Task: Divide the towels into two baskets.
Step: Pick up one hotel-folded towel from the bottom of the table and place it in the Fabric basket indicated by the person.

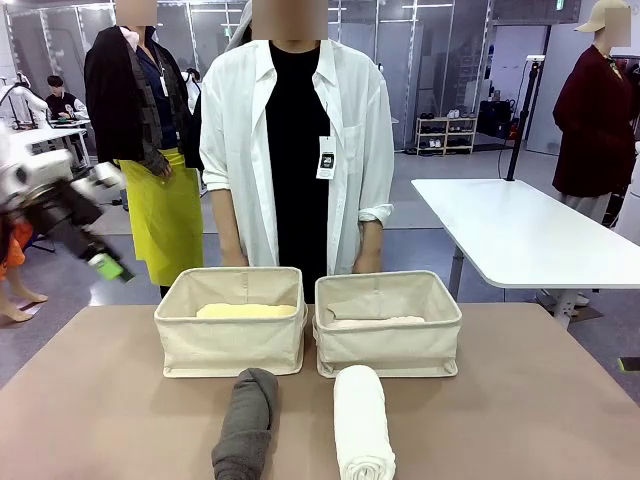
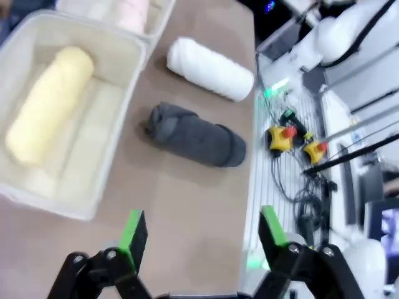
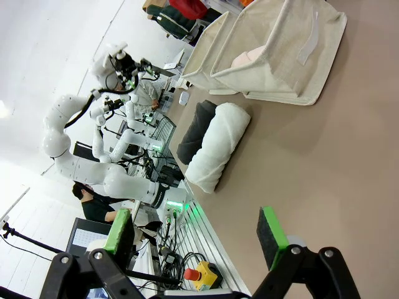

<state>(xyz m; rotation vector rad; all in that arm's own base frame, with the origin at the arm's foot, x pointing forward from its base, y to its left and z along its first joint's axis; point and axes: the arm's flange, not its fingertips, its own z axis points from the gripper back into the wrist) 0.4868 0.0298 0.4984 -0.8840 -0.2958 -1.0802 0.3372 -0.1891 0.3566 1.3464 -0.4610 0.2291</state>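
I see my left gripper (image 2: 201, 219) and right gripper (image 3: 194, 218) both wide and empty. The yellow towel (image 1: 245, 311) lies in the left basket (image 1: 230, 350), the pink towel (image 1: 365, 322) in the right basket (image 1: 390, 352). The grey towel (image 1: 248, 425) and white towel (image 1: 360, 425) lie side by side on the desk (image 1: 520, 400).

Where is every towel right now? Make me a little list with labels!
Yellow towel: lying in the left basket
Pink towel: lying in the right basket
Dark grey towel: on the table, in front of the left basket
White towel: on the table beside the grey one, in front of the right basket
Left gripper: open, holding nothing
Right gripper: open, holding nothing
Person: standing behind the baskets
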